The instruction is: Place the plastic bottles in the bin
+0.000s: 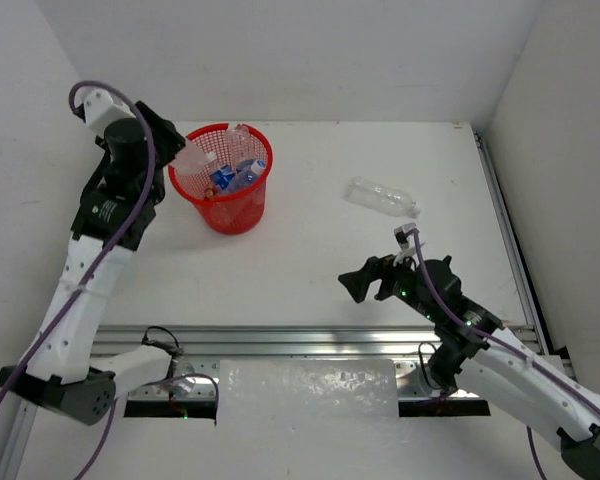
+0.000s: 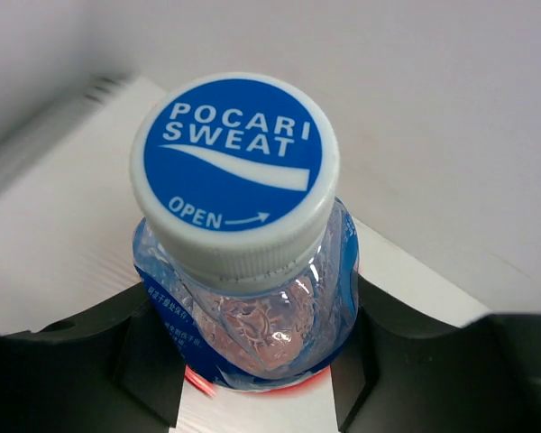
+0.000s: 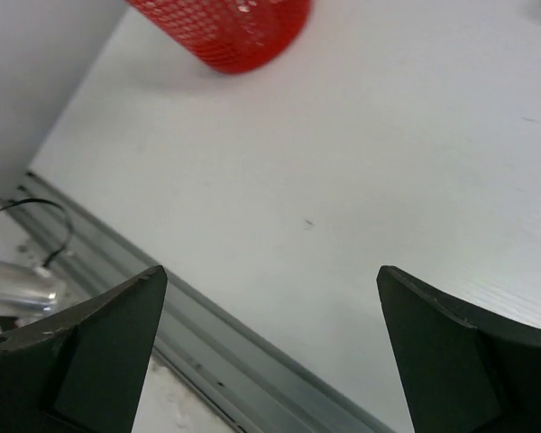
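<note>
The white tabletop (image 1: 320, 270) carries the red mesh bin (image 1: 227, 208), which stands upright at its far left. Several plastic bottles (image 1: 238, 176) with blue labels already lie inside the bin.

The left claw (image 1: 177, 158) hangs at the bin's left rim, clenched on a clear bottle (image 2: 252, 298) with a blue label. The bottle's white cap (image 2: 234, 167), printed "POCARI SWEAT" on blue, faces the wrist camera. A sliver of red shows just under the bottle.

The right claw (image 1: 368, 280) is released, jaws spread wide with nothing between them, over bare tabletop right of centre.

One unlabelled clear bottle (image 1: 380, 196) lies on its side on the tabletop, beyond the right claw and well apart from the bin.
</note>
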`<action>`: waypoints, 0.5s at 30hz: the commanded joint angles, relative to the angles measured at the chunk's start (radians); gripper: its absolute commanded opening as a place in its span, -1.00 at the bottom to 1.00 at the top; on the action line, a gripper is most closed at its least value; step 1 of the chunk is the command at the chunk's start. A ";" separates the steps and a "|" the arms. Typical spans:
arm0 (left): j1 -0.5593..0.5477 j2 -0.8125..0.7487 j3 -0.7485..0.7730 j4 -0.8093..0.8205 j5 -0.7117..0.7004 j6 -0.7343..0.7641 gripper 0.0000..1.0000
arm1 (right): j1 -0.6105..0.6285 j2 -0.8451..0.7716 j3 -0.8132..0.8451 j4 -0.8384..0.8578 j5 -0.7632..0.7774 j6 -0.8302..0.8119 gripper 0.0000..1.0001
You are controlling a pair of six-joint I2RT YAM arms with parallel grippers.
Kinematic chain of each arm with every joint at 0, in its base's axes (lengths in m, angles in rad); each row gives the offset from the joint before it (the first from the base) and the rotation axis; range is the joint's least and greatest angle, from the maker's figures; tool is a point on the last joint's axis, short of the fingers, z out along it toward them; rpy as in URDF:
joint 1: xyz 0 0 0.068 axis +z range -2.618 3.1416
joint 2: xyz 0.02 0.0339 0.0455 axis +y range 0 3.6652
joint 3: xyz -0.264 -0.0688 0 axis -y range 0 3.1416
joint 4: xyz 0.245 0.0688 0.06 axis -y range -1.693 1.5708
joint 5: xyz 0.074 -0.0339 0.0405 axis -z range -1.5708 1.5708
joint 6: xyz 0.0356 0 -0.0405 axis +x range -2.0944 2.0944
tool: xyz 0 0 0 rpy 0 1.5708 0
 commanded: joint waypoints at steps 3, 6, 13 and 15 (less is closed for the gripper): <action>0.089 0.274 0.174 -0.081 -0.185 0.127 -1.00 | -0.001 -0.125 0.000 -0.209 0.198 -0.056 0.98; 0.115 0.361 0.248 -0.054 -0.116 0.163 -1.00 | -0.001 -0.156 0.003 -0.253 0.215 -0.059 0.98; 0.116 0.531 0.407 -0.083 -0.055 0.210 -0.11 | -0.001 -0.181 -0.010 -0.270 0.225 -0.092 0.98; 0.116 0.562 0.488 -0.167 -0.047 0.186 0.62 | -0.002 -0.146 -0.009 -0.272 0.255 -0.095 0.98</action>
